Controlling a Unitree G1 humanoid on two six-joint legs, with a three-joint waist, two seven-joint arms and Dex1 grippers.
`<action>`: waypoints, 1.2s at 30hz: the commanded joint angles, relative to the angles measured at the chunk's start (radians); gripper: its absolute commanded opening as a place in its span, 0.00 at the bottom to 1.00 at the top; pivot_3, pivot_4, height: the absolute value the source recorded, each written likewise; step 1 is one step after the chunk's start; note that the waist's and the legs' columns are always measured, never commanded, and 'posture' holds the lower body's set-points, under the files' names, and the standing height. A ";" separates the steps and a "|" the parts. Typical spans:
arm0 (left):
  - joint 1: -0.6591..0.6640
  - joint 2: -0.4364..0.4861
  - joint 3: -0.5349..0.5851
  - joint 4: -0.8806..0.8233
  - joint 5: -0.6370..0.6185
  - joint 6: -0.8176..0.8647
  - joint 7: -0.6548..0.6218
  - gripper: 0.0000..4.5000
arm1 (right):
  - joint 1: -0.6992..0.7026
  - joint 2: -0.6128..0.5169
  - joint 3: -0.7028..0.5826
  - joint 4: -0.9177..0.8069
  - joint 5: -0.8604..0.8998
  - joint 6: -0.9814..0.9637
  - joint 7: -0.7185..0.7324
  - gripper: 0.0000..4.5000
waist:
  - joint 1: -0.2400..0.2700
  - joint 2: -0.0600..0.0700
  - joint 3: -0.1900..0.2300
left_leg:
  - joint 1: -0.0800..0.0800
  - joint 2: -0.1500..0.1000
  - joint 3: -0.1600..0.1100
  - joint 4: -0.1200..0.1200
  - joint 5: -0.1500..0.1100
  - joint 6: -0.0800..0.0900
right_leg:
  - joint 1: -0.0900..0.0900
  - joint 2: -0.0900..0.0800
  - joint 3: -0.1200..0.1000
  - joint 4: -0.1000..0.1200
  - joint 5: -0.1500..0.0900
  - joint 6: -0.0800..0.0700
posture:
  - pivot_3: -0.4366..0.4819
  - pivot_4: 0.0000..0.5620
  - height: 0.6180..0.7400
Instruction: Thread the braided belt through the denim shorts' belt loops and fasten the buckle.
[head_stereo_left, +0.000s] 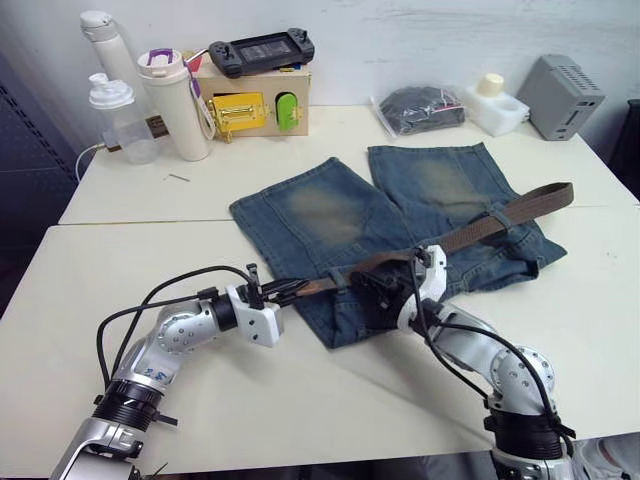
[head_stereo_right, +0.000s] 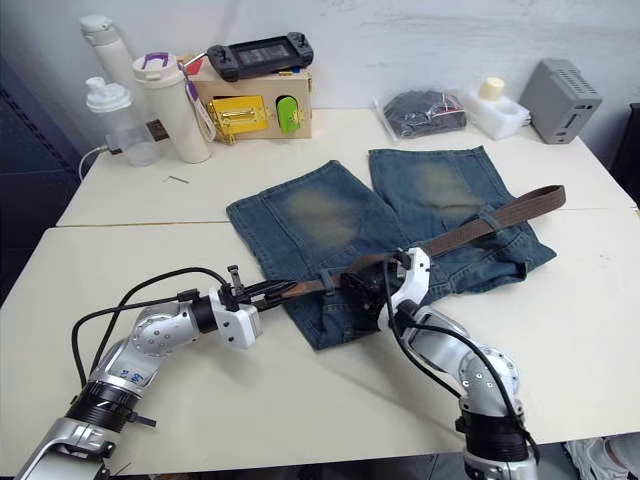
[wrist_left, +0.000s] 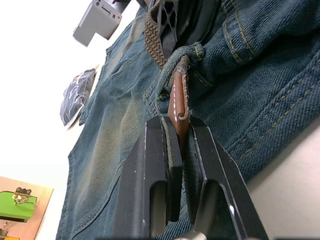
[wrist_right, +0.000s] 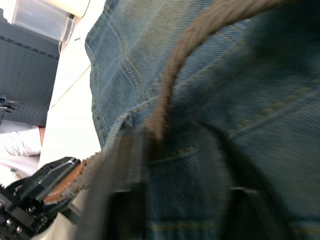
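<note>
Denim shorts (head_stereo_left: 400, 225) lie flat on the white surface (head_stereo_left: 150, 260), waistband toward the robot and legs pointing to the far wall, each leg bearing a yellowish worn patch. The braided belt (head_stereo_left: 520, 208) runs along the waistband from the shorts' right edge, where a bend of it juts out past the denim, to the left corner. Left gripper (head_stereo_left: 285, 291): jaws nearly closed, pinching the smooth brown leather tip of the belt, which emerges from a belt loop (wrist_left: 176, 70) at the waistband's left end, as the left wrist view shows. Right gripper (head_stereo_left: 385, 290): resting on the waistband just beside the belt near the middle; its jaws are partly open. The buckle cannot be made out. Along the far edge of the surface stand white bottles (head_stereo_left: 180, 105), a cardboard box (head_stereo_left: 255, 105) with yellow and green panels carrying a black handheld console (head_stereo_left: 262, 50), a black bundle in clear plastic (head_stereo_left: 420, 108), a white block (head_stereo_left: 495, 105) and a grey box (head_stereo_left: 560, 95). No brand, label or writing is legible on any of them.
</note>
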 joint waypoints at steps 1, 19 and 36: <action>0.016 0.013 -0.023 0.009 0.013 -0.012 -0.006 0.00 | -0.002 -0.163 -0.063 -0.114 -0.047 0.022 0.142 0.69 | 0.002 0.000 0.000 | 0.000 0.000 0.000 0.000 0.000 0.000 | 0.000 0.000 0.000 0.000 0.000 0.000 | 0.48 0.27 0.23; 0.088 0.073 0.011 0.017 0.002 -0.077 0.017 0.00 | 0.144 -0.436 0.145 -0.088 -0.786 -0.106 0.481 0.01 | 0.012 -0.001 -0.001 | 0.000 0.005 0.003 -0.001 0.000 0.001 | 0.010 -0.005 0.000 -0.015 0.000 0.000 | 0.48 0.27 0.23; 0.385 0.766 0.121 0.791 0.555 -0.464 0.710 0.00 | 0.153 -0.332 0.119 -0.136 -0.787 -0.001 0.559 0.01 | 0.026 -0.003 -0.022 | 0.013 0.013 0.015 -0.008 -0.008 -0.005 | 0.008 -0.002 0.004 -0.008 -0.011 0.009 | 0.48 0.27 0.23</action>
